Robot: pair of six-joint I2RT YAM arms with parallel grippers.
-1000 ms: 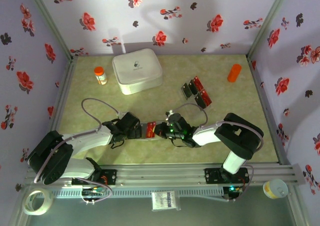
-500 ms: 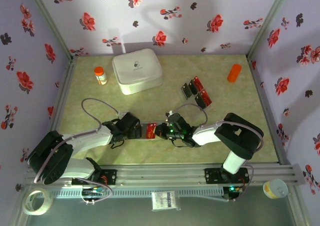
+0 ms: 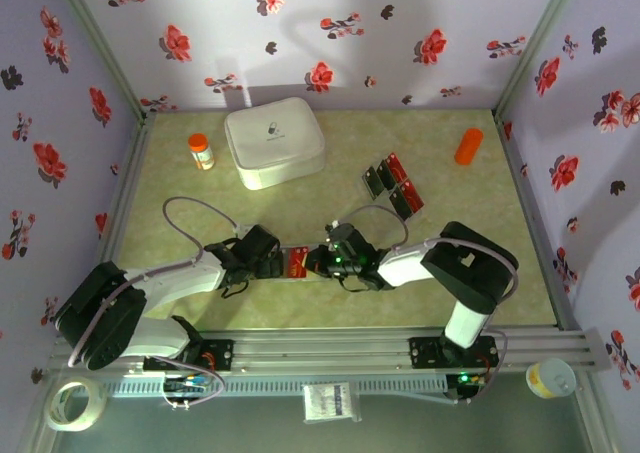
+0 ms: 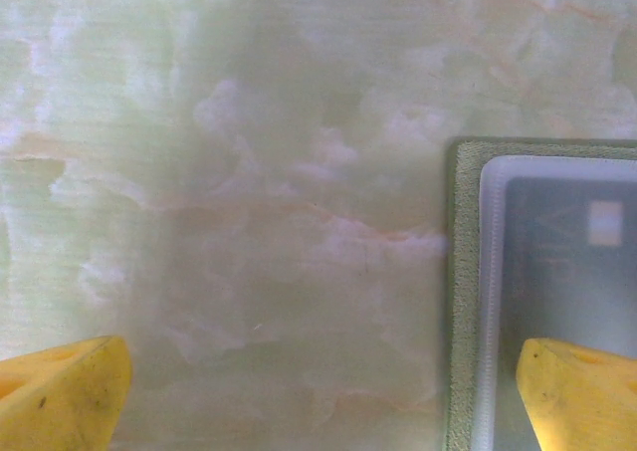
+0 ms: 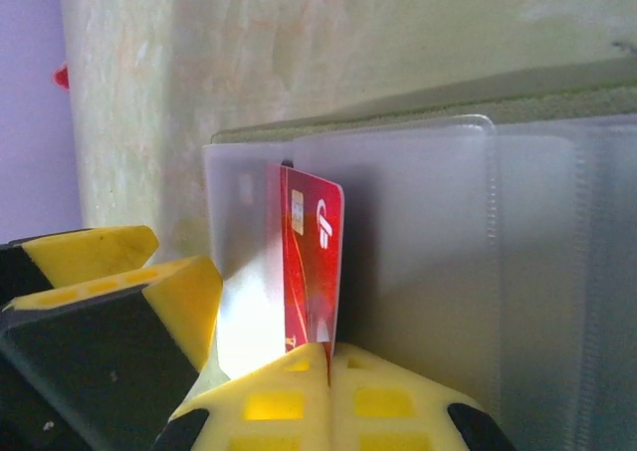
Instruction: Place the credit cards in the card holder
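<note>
**Right gripper pinching a red card at the holder's pocket; left gripper spread wide**

Your right gripper (image 5: 328, 356) has its yellow fingers pressed together on the near edge of a red card (image 5: 311, 262). The card lies at the mouth of a clear pocket (image 5: 428, 252) in the card holder (image 4: 460, 302). You can't tell how deep it sits.

The holder lies flat on the table (image 3: 480, 273), near the middle of the near edge, between your two grippers. Its olive border shows around the plastic.

Your left gripper (image 4: 318, 401) has its fingers spread wide and holds nothing. One tip is over bare table, the other over a corner of the holder's plastic. Something dark with a pale patch sits under that plastic, too blurred to identify.

Writing:
- The red card has a white logo mark and a small chip, with no legible text.
- The white box (image 3: 274, 141), toward the far-left corner, has a small dark mark on its lid, too small to read.
- The orange bottle (image 3: 201, 151) beside the box has an unreadable label.

The other credit cards (image 3: 392, 185), red and black, are clustered right of centre, well apart from the holder. An orange cylinder (image 3: 468, 145) stands near the far-right corner.
</note>
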